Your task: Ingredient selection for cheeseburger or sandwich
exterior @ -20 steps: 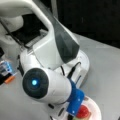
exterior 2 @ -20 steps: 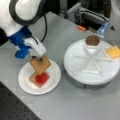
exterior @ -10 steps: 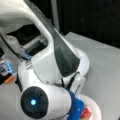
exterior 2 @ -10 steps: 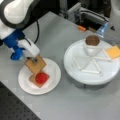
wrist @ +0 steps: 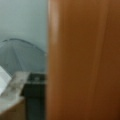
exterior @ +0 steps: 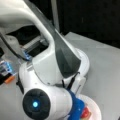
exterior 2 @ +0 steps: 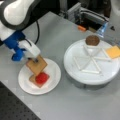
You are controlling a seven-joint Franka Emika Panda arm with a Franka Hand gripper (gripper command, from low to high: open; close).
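Free room is found at the middle and bottom of a front view; its left side is crowded.

The small white paper plate (exterior 2: 39,76) at lower left is overhung by the white-and-blue gripper (exterior 2: 33,59), closed on a tilted tan bread square (exterior 2: 36,65) above the red tomato disc (exterior 2: 41,78). The right is filled by the white round segmented tray (exterior 2: 92,65); bare grey table (exterior 2: 62,105) lies between and below.

A glossy white plastic shell is seen on the arm (exterior: 47,75). The bread square (exterior 2: 36,65) looks matt, the tomato disc (exterior 2: 41,78) shiny, the table (exterior 2: 75,102) smooth grey.
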